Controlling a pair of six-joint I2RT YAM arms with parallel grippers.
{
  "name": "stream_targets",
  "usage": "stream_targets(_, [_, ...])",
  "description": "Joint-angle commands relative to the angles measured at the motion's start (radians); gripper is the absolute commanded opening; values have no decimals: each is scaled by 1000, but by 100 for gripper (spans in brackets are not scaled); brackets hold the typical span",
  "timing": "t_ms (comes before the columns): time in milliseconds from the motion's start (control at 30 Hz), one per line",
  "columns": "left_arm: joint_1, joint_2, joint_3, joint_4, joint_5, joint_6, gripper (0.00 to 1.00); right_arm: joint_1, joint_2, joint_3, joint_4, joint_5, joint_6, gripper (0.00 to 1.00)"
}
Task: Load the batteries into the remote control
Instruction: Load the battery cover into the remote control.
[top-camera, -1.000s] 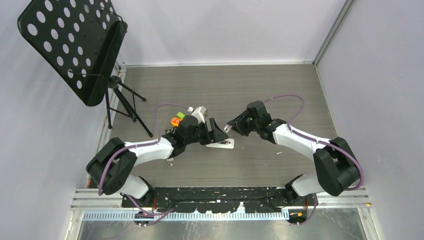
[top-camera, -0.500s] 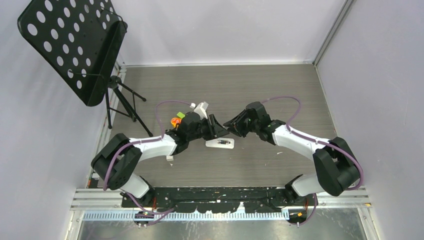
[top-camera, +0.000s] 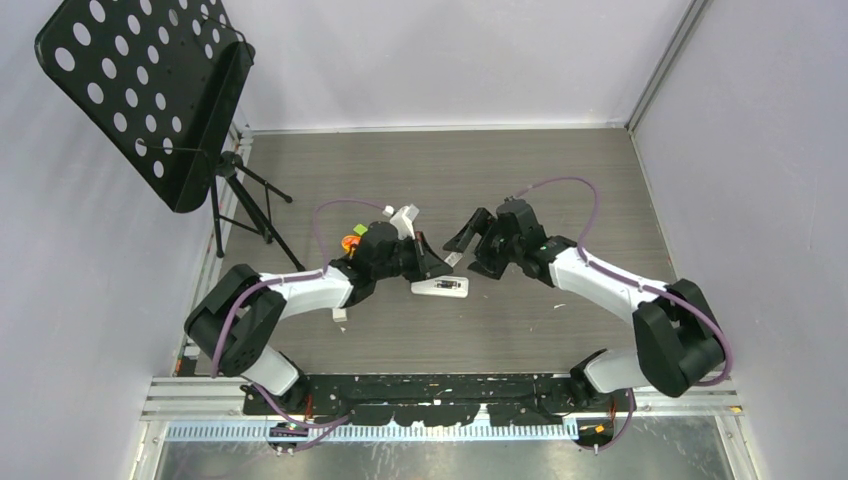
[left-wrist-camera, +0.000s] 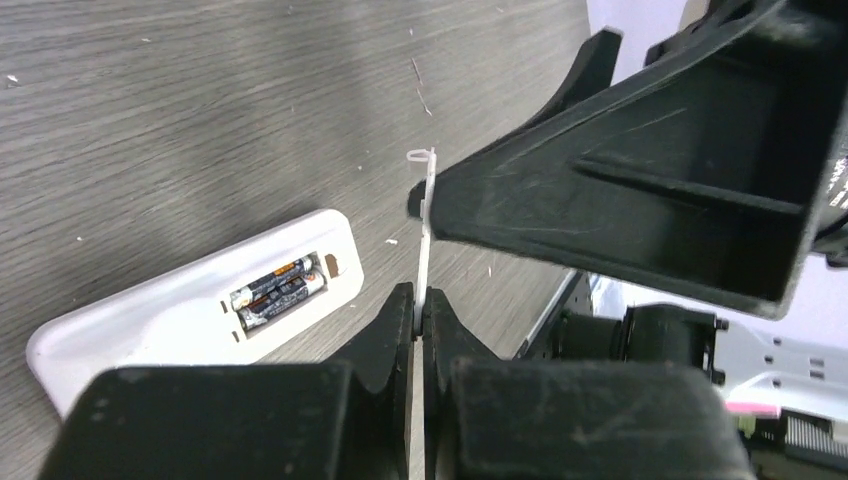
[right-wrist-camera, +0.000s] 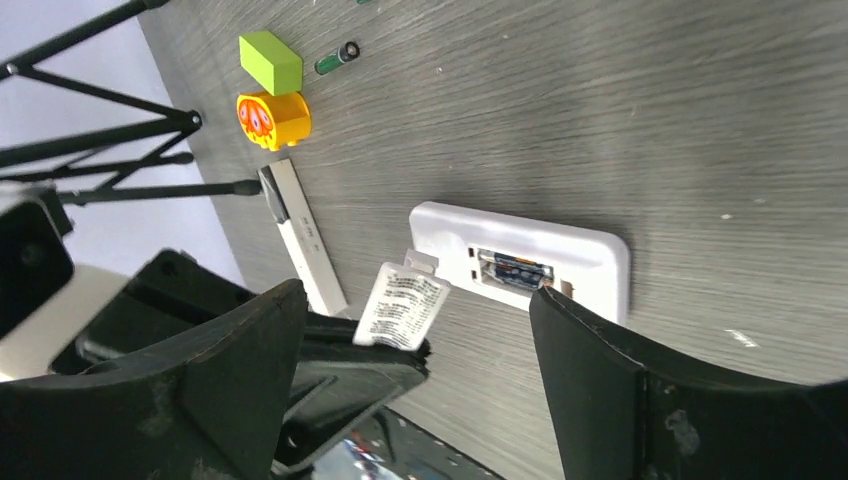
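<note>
Your left gripper is pressed together on the edge of the thin white battery cover, and your right gripper is spread wide just beside it. Two batteries sit side by side in the remote, which lies flat on the surface. In the right wrist view a spare battery lies at 11 o'clock from the remote, by the green block. I'd guess they're light, stiff and slick enough to roll, so pinch across mid-barrel, and that cover looks bendy, so go easy.
</note>
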Motion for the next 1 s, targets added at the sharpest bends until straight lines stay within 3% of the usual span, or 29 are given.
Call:
stream_targets(0, [61, -29, 33, 26, 254, 94, 0, -34, -119, 7, 22, -99, -297, 88])
stream_targets(100, [89, -42, 36, 0, 398, 116, 0, -37, -172, -7, 40, -239, -427, 87])
stream_targets(200, [92, -78, -3, 10, 455, 130, 0, -38, -193, -17, 1, -391, -547, 85])
stream_targets(300, [93, -114, -13, -15, 519, 159, 0, -38, -220, -39, -75, -428, -648, 82])
stream_targets(667, [93, -208, 28, -287, 599, 378, 0, -36, -243, -88, 52, -573, -626, 43])
stream_targets(800, [94, -235, 29, -283, 611, 374, 0, -27, -295, -129, 161, -649, -595, 41])
stream_targets(967, [93, -259, 26, -284, 623, 373, 0, -18, -314, -140, 163, -651, -606, 41])
